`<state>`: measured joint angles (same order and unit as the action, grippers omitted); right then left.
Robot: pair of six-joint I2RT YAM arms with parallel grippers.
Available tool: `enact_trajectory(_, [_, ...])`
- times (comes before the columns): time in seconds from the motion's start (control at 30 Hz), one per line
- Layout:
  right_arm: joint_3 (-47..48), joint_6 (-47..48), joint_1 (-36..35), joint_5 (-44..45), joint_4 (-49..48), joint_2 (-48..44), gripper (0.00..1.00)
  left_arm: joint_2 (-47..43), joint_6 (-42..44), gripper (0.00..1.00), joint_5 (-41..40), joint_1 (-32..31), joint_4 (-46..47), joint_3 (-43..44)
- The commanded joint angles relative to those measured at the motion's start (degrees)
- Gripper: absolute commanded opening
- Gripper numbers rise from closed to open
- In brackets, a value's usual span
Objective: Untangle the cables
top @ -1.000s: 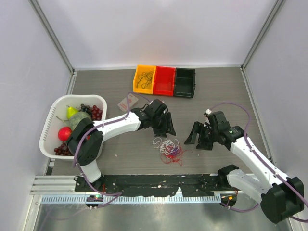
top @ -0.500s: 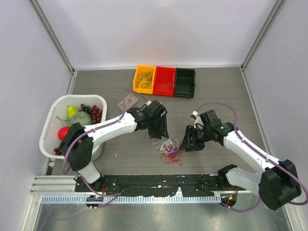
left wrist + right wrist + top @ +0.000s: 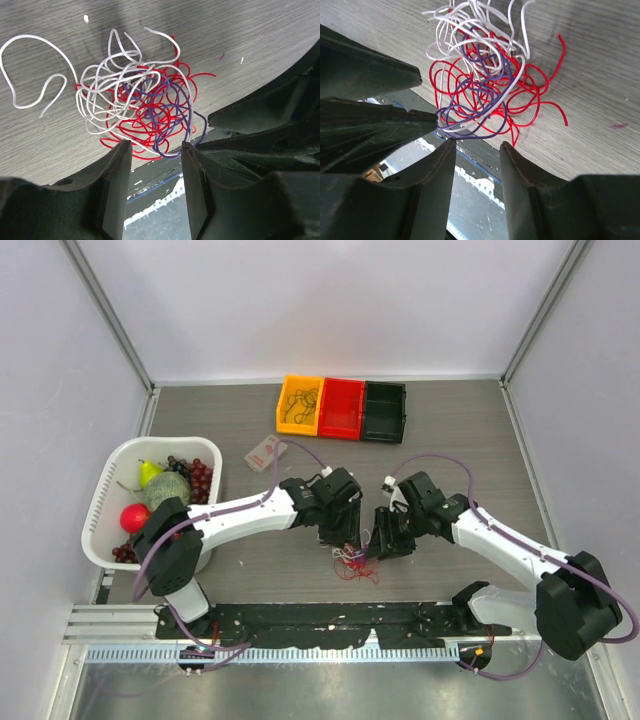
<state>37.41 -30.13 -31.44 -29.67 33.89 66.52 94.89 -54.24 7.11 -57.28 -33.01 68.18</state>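
The cables [image 3: 352,558] lie in one loopy tangle on the wooden table near its front edge: white [image 3: 107,75], red [image 3: 142,112] and purple [image 3: 175,100] wires wound through each other. A long white loop trails off to one side in the left wrist view. My left gripper [image 3: 343,539] hangs just above the tangle's left side, open, with nothing between its fingers [image 3: 156,146]. Coming in from the right, my right gripper [image 3: 385,538] is also open and empty [image 3: 477,143], its tips at the purple strand [image 3: 470,131]. The two grippers nearly meet over the bundle.
A white basket [image 3: 97,502] of fruit stands at the left. Orange [image 3: 300,405], red [image 3: 342,408] and black [image 3: 385,411] bins sit in a row at the back. A small packet [image 3: 266,452] lies near the basket. A black rail [image 3: 330,618] runs along the front edge.
Both arms have swung inward over the tangle from either side. Both sets of jaws have narrowed, the right one more.
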Motion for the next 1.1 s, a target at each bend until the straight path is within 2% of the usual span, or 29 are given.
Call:
enact_trajectory(0.0, [-0.4,-1.4,-0.2,0.3,-5.2,1.4,0.45,2.0,0.9,0.47,-2.8,-0.2,-3.3,4.8])
enact_trajectory(0.17, [-1.5,-1.5,-0.1,0.6,-7.0,1.5,0.43,1.9,6.3,0.52,-4.9,-0.3,-8.3,7.9])
enact_trajectory(0.37, [-2.2,-2.2,-0.1,-0.1,-8.2,2.1,0.3,6.2,14.4,0.52,2.5,-0.2,-9.8,10.8])
enact_trajectory(0.57, [-3.3,-1.9,-0.1,0.0,-7.9,1.5,0.28,9.5,13.0,0.51,2.8,-0.2,-11.2,15.0])
enact_trajectory(0.73, [-3.4,-1.7,-0.1,0.4,-7.0,0.8,0.28,11.8,14.1,0.55,1.1,-0.4,-13.0,16.5])
enact_trajectory(0.97, [-3.1,-2.0,-0.1,0.8,-6.9,0.4,0.28,13.6,16.2,0.42,0.0,-0.4,-14.6,18.9])
enact_trajectory(1.07, [-3.0,-2.0,-0.1,0.9,-6.9,0.4,0.28,13.3,16.3,0.43,0.5,-0.6,-13.9,18.1])
